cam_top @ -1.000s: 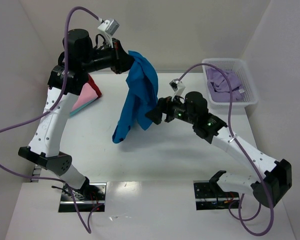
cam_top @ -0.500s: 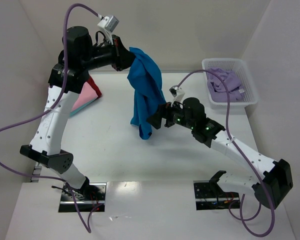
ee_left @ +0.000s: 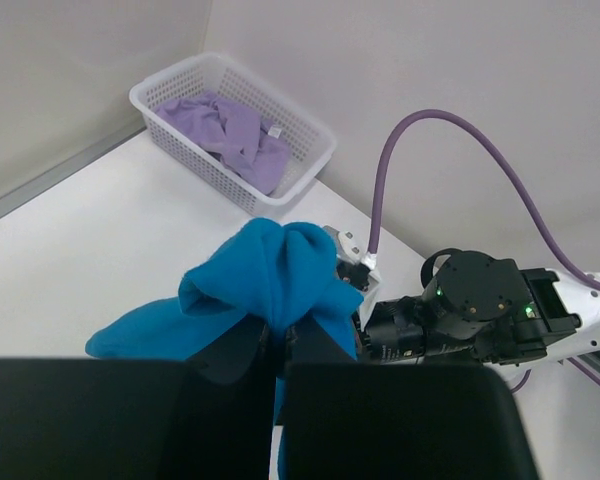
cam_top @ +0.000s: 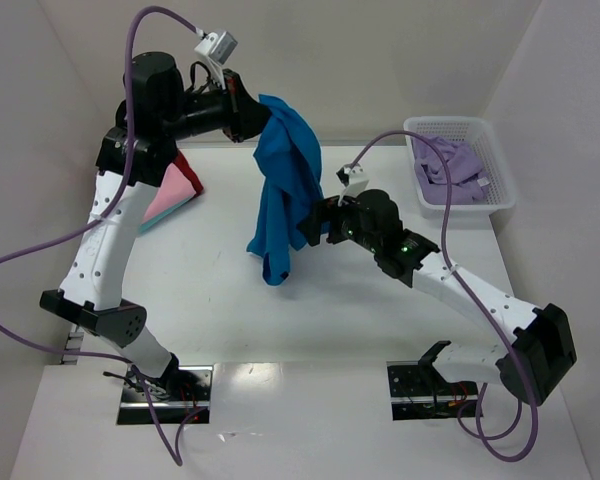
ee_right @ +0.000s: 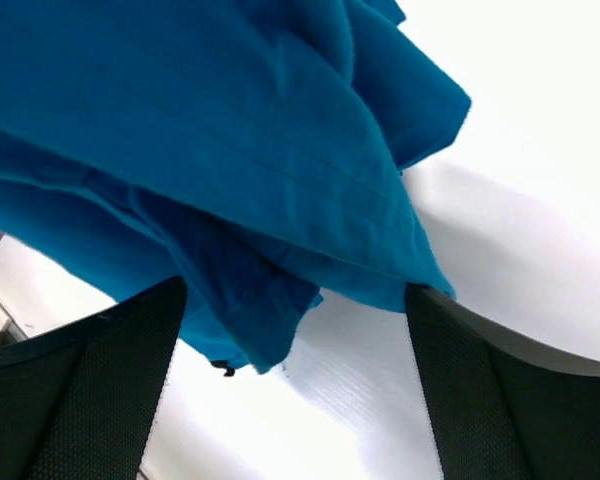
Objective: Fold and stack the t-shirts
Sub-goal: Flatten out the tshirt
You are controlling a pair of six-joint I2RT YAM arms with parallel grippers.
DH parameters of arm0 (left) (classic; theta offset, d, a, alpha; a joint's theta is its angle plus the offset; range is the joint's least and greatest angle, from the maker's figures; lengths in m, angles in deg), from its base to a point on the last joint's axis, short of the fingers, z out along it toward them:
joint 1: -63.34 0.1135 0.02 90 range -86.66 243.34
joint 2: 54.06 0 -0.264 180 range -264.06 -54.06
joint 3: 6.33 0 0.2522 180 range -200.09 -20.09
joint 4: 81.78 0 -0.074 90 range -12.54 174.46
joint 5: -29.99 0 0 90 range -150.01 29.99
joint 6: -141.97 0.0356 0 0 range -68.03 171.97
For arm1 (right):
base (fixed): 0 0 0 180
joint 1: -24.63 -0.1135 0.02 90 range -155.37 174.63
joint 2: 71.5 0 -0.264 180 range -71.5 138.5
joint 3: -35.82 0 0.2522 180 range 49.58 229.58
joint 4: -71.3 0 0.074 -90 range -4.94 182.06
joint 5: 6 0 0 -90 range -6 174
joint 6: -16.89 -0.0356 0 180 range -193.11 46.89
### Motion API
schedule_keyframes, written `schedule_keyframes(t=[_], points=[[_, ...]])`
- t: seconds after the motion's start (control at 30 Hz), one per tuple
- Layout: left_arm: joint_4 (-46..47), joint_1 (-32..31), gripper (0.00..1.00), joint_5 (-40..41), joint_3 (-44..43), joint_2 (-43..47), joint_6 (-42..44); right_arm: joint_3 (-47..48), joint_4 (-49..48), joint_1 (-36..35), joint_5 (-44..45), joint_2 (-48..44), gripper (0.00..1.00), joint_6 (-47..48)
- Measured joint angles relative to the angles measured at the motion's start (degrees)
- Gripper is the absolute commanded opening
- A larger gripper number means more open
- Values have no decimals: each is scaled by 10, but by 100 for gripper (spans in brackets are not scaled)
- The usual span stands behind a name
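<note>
Folded shirts: a pink t-shirt (cam_top: 168, 200) and a red t-shirt (cam_top: 189, 168) lie stacked near the far left corner of the surface (cam_top: 280, 330), partly hidden behind the left arm.
Left fingers (cam_top: 250, 113): raised high over the far edge of the surface, left of its middle, and clenched on a gathered bunch of the blue t-shirt (cam_top: 285, 180). In the left wrist view the cloth bulges out just past the two dark fingertips.
Blue t-shirt: it hangs in a long, crumpled drape from the left fingers, down over the middle of the surface. Its lower end sits toward the near side of the drape. The top view does not show whether that end touches the surface.
Right fingers (cam_top: 309, 228): spread wide and grasping nothing, held level just beside the right side of the hanging blue t-shirt, about halfway down it. In the right wrist view the blue folds fill the space ahead of and between the two fingers. Whether cloth touches either finger cannot be told.
Basket (cam_top: 501, 192): white mesh plastic, set at the far right corner of the surface, well apart from both arms.
Lavender t-shirts (cam_top: 450, 165): crumpled loosely inside the basket.
</note>
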Motion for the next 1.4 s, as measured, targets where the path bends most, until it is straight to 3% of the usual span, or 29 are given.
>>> schedule_keyframes(t=[0.2, 0.23, 0.27, 0.3, 0.47, 0.63, 0.9, 1.07, 1.4], points=[[0, 2, 0, -4, 0, 1, 0, 5, -24, 0, -35, 18, 46, -2], [0, 2, 0, -4, 0, 2, 0, 8, -28, 0, -44, 31, 26, 0], [1, 2, 0, -4, 0, 2, 0, 8, -29, 0, -48, 33, 17, -1], [2, 4, 0, -4, 0, 2, 0, 8, -29, 0, -52, 38, 0, -1], [13, 19, 0, -3, 24, 9, -2, 19, -17, 0, -34, 43, 0, -4], [18, 73, 0, 29, 45, 9, -14, 93, 35, 9, 17, 14, 0, 5], [33, 131, 0, 84, 74, 9, -37, 247, 82, 103, 64, -78, 0, 31], [56, 124, 0, 78, 84, 9, -60, 303, 84, 104, 67, -57, 0, 59], [50, 126, 0, 148, 94, 17, -57, 354, 113, 105, 120, 6, 0, 115]])
